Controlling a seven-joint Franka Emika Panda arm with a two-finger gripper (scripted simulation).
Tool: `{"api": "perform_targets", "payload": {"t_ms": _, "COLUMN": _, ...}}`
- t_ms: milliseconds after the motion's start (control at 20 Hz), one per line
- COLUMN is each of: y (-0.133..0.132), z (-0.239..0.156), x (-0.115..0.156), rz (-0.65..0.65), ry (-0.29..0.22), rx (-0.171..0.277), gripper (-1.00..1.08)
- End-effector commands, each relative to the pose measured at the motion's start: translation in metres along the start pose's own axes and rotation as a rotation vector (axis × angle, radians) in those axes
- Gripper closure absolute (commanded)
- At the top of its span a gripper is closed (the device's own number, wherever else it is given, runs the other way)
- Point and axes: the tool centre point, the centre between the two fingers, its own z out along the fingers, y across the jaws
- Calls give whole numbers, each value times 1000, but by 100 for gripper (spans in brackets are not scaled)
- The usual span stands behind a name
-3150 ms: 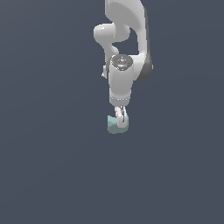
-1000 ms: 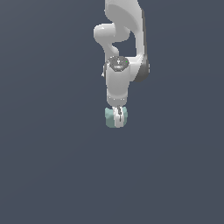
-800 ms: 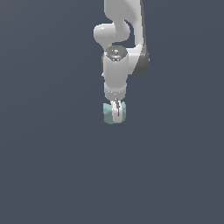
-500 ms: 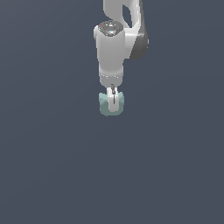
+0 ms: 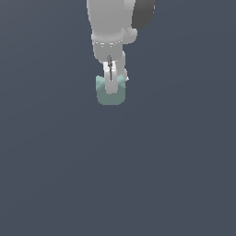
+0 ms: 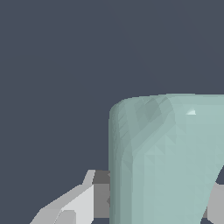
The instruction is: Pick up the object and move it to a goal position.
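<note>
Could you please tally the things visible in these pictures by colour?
Pale teal: 1, the block.
White: 1, the gripper, closed on the block.
Total: 2.

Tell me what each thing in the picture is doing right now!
end effector: shut on the teal block, fingers either side of it.
teal block: held in the end effector, roughly upright; whether it touches the floor cannot be told.
robot arm: pointing straight down over the block.
</note>
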Motion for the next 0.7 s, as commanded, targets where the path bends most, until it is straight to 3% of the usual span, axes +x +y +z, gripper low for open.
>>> {"api": "perform_targets", "payload": {"t_ms": 0, "y": 3, "z": -19, "x": 4, "rz": -1, "ry": 0, "rx": -1, "gripper": 108}}
{"api": "perform_targets", "payload": {"t_ms": 650, "y": 8, "z": -62, "x": 14, "rz": -3, "ry": -1, "rx": -1, "gripper": 108}}
